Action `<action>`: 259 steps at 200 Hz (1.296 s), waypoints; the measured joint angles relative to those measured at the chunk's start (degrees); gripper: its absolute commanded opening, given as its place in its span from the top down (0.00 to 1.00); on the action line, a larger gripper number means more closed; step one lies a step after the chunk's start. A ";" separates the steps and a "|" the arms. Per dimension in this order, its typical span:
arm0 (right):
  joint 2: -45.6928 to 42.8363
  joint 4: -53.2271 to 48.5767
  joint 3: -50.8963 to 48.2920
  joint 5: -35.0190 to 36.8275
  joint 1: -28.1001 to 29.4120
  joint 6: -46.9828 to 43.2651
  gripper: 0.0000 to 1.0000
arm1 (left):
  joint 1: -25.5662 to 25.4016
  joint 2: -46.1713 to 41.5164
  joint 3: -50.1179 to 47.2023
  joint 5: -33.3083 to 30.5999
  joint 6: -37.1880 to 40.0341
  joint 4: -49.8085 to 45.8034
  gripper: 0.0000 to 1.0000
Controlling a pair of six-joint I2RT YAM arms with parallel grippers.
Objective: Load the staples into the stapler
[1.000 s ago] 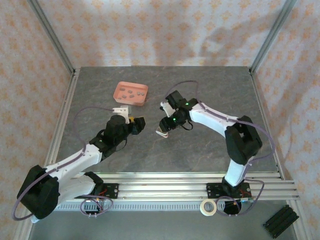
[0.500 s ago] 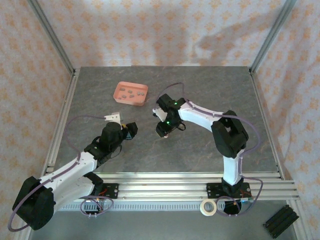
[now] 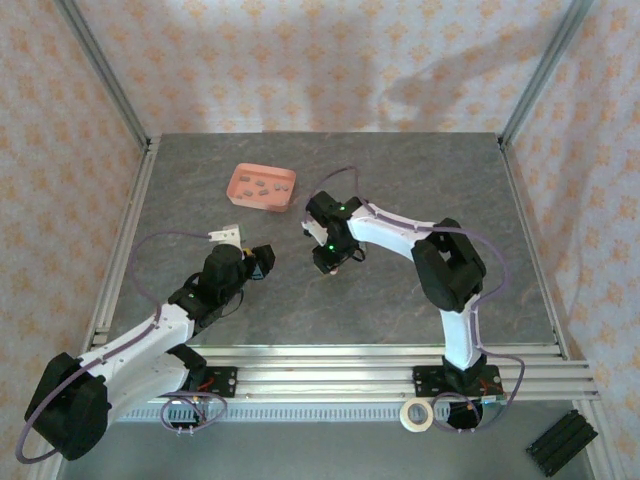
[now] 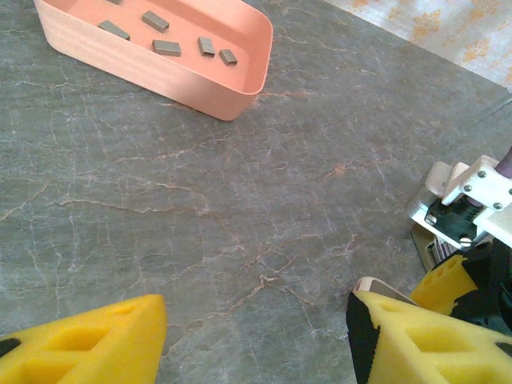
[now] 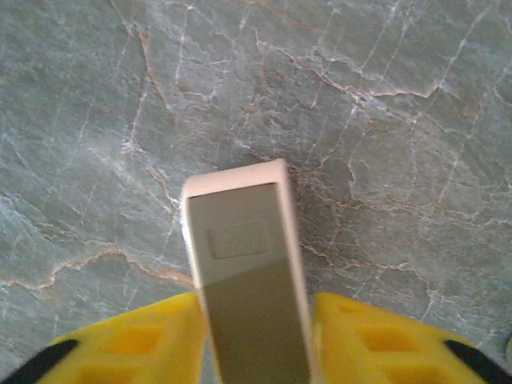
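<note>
**A:** At the near rail, what lies there?

**B:** A tape roll (image 3: 417, 414), and to its right a black block (image 3: 560, 440), both off the counter (image 3: 400, 180).

**A:** And next in, the left hand (image 3: 260, 262)?

**B:** It hangs well above the counter's left-middle. In its own wrist view the left hand (image 4: 256, 344) is spread. Its yellow fingers (image 4: 88, 340) stand well apart, with only bare stone between them.

**A:** The right hand (image 3: 330, 260)?

**B:** Just to the right of the left one and a little farther back, pointing down at the counter. In its wrist view the right hand (image 5: 256, 320) pinches the stapler (image 5: 244, 240). This is a pink-edged bar with a grey face, and a yellow finger presses on each side of it.

**A:** Is the stapler's far end on the stone?

**B:** I cannot tell. It points toward the counter and casts a shadow close by.

**A:** Where are the staples (image 3: 262, 184)?

**B:** Farthest back, lying loose in the pink tray (image 3: 258, 206), which stands on the counter beyond both hands and left of the right one. From the left wrist the tray (image 4: 160, 76) is at the upper left, and six staples (image 4: 166, 46) lie flat on its floor, apart from one another.

**A:** So the staples and stapler are apart?

**B:** Well apart. None is at the stapler.
</note>
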 measured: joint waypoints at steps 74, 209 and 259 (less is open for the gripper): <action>-5.88 5.90 -5.49 -4.17 -2.43 7.61 0.88 | -0.44 0.04 -2.71 2.34 0.76 5.55 0.40; -18.01 25.42 -20.83 -34.16 -12.33 26.93 1.00 | -13.38 17.97 0.79 9.66 19.63 21.73 0.40; -19.28 26.99 -20.94 -37.68 -12.46 28.00 1.00 | -14.08 20.02 3.06 10.64 21.88 22.60 0.40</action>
